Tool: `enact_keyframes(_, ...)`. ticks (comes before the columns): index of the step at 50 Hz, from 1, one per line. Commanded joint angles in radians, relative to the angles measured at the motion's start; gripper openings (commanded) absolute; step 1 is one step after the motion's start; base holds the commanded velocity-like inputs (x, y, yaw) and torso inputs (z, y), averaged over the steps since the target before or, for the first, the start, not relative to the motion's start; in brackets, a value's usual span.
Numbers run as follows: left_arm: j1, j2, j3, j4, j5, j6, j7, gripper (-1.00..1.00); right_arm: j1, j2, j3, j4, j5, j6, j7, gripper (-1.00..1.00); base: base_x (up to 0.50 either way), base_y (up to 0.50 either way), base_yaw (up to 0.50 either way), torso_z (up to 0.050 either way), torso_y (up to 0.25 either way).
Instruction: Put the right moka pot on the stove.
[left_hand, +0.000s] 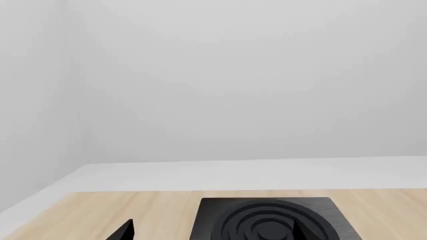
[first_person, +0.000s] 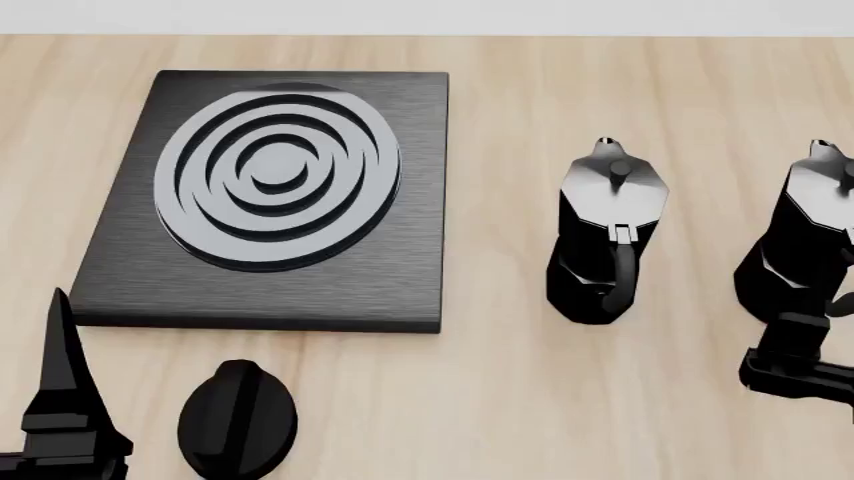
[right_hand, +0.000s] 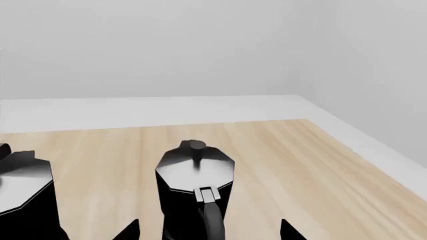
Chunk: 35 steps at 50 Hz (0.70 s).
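The right moka pot (first_person: 811, 240) is black and faceted with a grey-sheened lid. It stands upright at the right edge of the head view. In the right wrist view the right moka pot (right_hand: 195, 182) fills the middle, its handle turned toward the camera. My right gripper (right_hand: 208, 231) is open just in front of it, one fingertip showing on each side of the pot's body. The stove (first_person: 267, 290) is a flat black slab with a ringed burner at the table's left. My left gripper (left_hand: 213, 232) is open and empty near the stove (left_hand: 213, 210).
A second, identical moka pot (first_person: 607, 235) stands between the stove and the right pot, about a pot's width from each. A round black dial knob (first_person: 238, 420) lies in front of the stove. Pale wooden table (first_person: 534, 400) and white walls surround everything.
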Motion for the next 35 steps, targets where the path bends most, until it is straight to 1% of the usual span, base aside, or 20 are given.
enact_keyframes(1,0.002,-0.002,0.002,-0.005,-0.001,0.007,-0.003,1.00,0.055,0.005,-0.033,0.068,-0.005,0.015,-0.031,1.00,0.00,0.00,0.00,0.000,0.000)
enact_keyframes(11,0.000,-0.004,-0.001,-0.004,-0.010,0.006,-0.005,1.00,0.092,0.003,-0.064,0.118,-0.022,0.032,-0.040,1.00,0.00,0.00,0.00,0.000,0.000)
enact_keyframes(35,-0.005,-0.009,0.002,-0.001,-0.018,0.004,-0.009,1.00,0.164,-0.013,-0.107,0.276,-0.069,0.001,-0.069,1.00,0.00,0.00,0.00,0.000,0.000)
